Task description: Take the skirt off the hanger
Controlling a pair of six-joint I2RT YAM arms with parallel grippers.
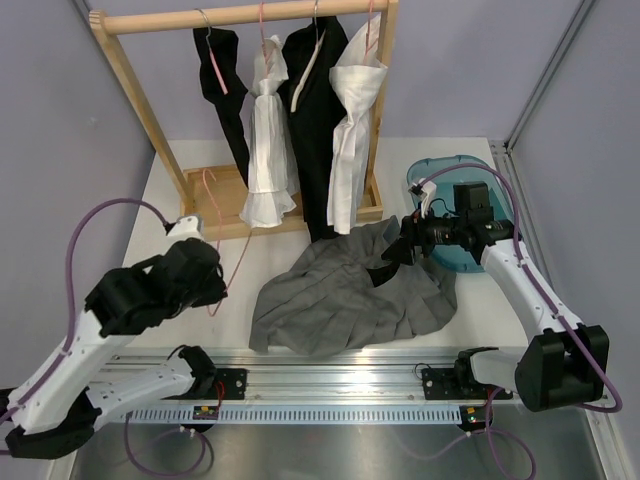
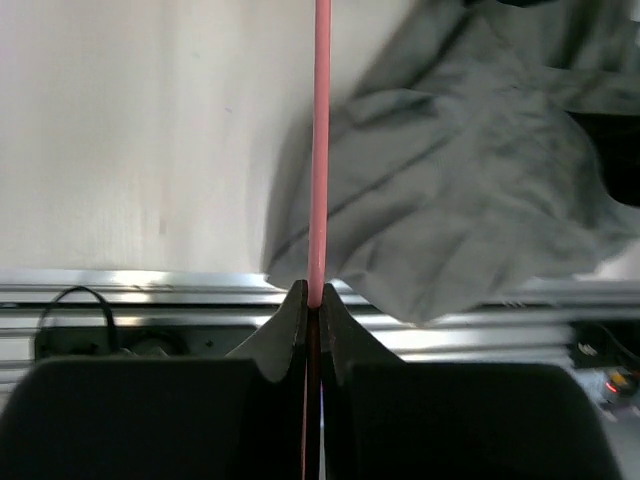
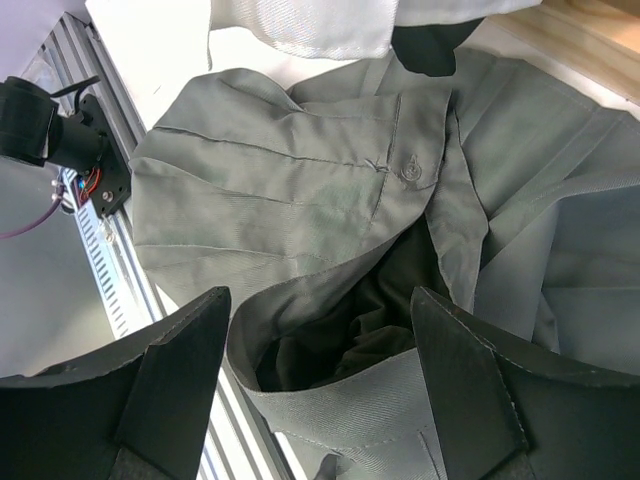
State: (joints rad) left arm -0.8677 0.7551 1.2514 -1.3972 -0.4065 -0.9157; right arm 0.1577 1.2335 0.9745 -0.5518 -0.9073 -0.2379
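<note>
The grey pleated fabric skirt [image 1: 350,295] lies in a crumpled heap on the white table [image 1: 470,160], near the table's front edge and just in front of the wooden clothes rack [image 1: 240,15]. Just off the skirt's left edge runs the thin pink wire hanger [image 1: 238,262]. These views do not show whether the wire touches the cloth. Your left gripper [image 2: 314,298] is clamped tight on that wire. Your right gripper [image 3: 320,300] hovers over the skirt's waistband with its jaws wide apart, holding nothing.

The likely trouble is this: if any cloth clings to the hanger, drawing the wire away would drag the skirt toward the table's front rail, and perhaps over it. Closing the right jaws here could also catch only one layer of the waistband. The skirt looks soft and limp. Its waistband is folded open, showing a dark lining and one small grey button [image 3: 413,170].
</note>
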